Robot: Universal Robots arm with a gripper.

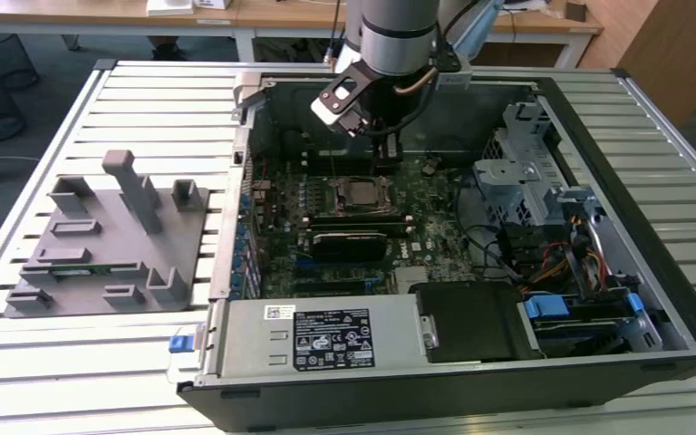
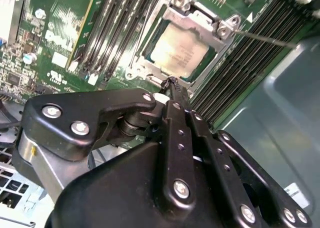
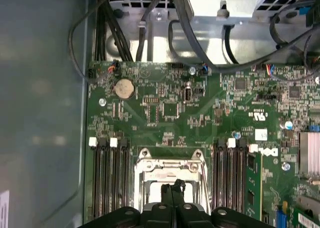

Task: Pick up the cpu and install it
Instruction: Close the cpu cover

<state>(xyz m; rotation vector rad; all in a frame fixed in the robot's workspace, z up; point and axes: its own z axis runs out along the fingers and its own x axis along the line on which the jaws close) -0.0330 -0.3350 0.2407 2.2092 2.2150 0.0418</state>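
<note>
The cpu (image 2: 179, 50) is lying in the socket (image 2: 223, 28). The gripper (image 2: 172, 82), fingers pressed together and holding nothing, is hovering at the socket's 12 o'clock in the exterior view. I judge any press is calling for a light, vertical touch on the chip's centre.

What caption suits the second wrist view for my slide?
End effector close to the cpu lying inside its socket frame.
</note>
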